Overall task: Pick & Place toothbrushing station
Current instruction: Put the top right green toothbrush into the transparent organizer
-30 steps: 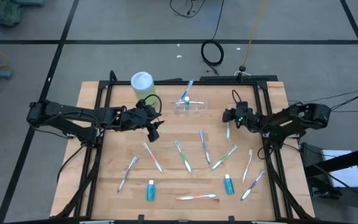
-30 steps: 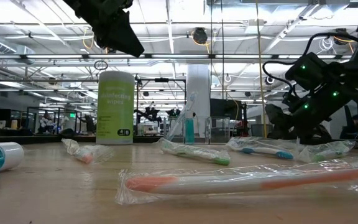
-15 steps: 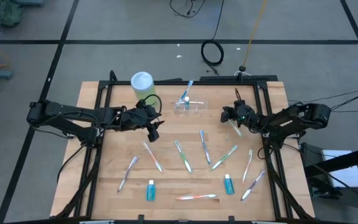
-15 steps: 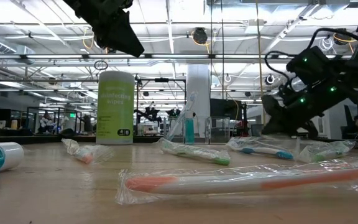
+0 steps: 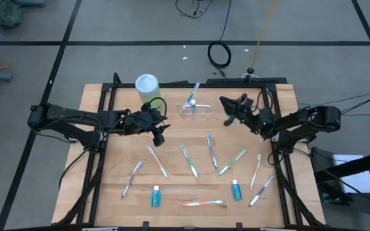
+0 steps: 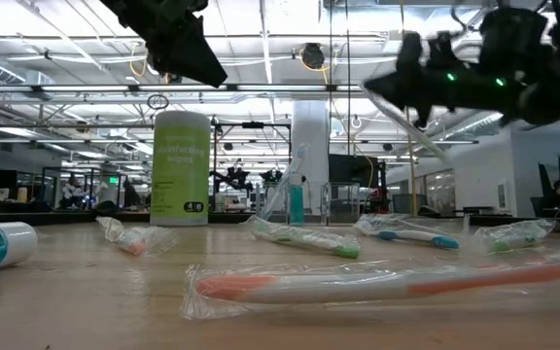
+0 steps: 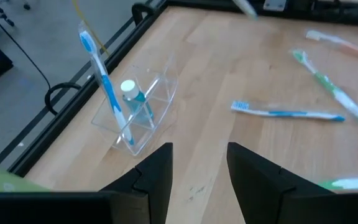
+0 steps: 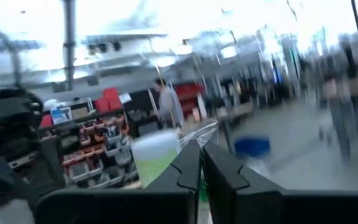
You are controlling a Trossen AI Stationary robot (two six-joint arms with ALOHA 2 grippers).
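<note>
Two grippers: the left gripper [image 5: 160, 135] hung open; the right gripper [image 5: 227, 104], clamping a slim bagged toothbrush [image 6: 426, 136], risked dropping it.

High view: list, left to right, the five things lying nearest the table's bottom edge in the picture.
Leftmost toothbrush → left tube → orange toothbrush → right tube → rightmost toothbrush.

table [image 5: 121, 157]: wood | on it: wrapped toothbrushes [image 5: 189, 160], blue tubes [image 5: 155, 196], clear holder [image 5: 197, 109], wipes canister [image 5: 147, 87]
</note>
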